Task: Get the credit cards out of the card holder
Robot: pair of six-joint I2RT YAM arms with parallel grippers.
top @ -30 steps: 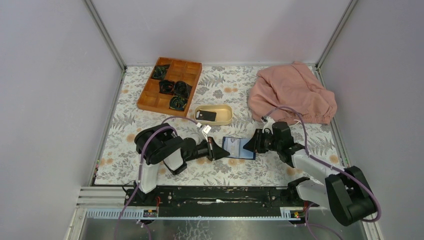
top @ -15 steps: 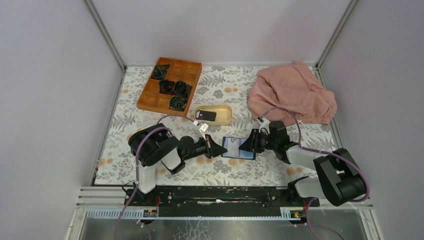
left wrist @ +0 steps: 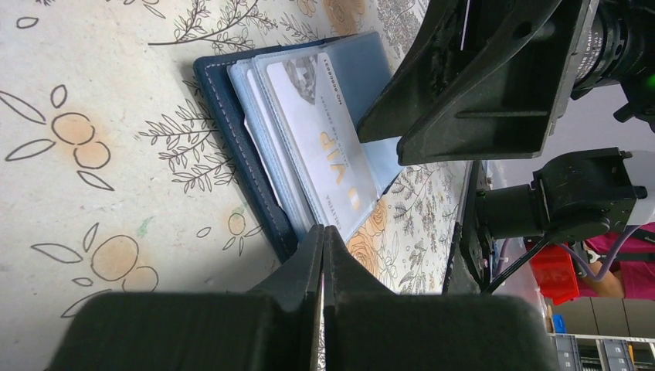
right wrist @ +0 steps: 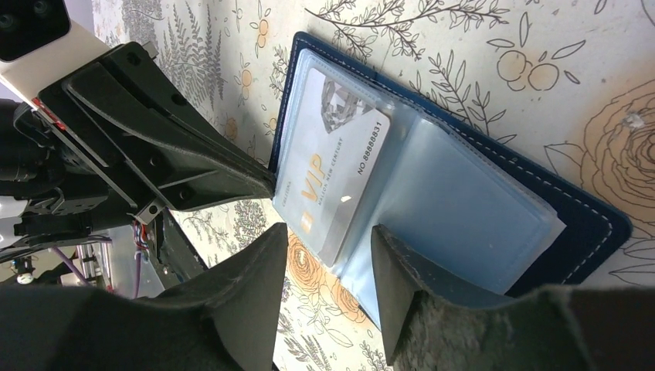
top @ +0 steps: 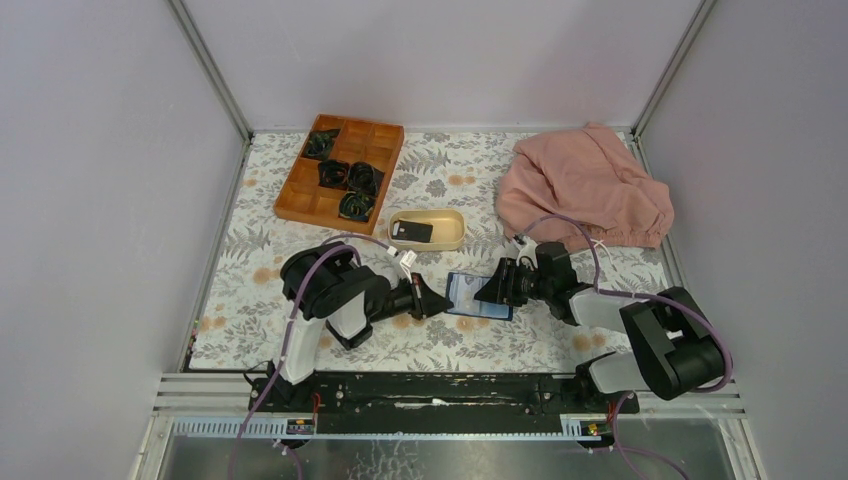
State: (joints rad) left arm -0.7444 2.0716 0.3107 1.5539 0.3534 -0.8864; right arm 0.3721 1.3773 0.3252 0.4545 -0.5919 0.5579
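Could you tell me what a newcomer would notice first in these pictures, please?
The open navy card holder lies front and centre, with a pale VIP card showing in its clear sleeves. The two grippers meet over it: the left gripper is shut at one edge and the right gripper is open at the other. Behind, a crumpled pink cloth fills the far right, and a wooden compartment tray sits far left.
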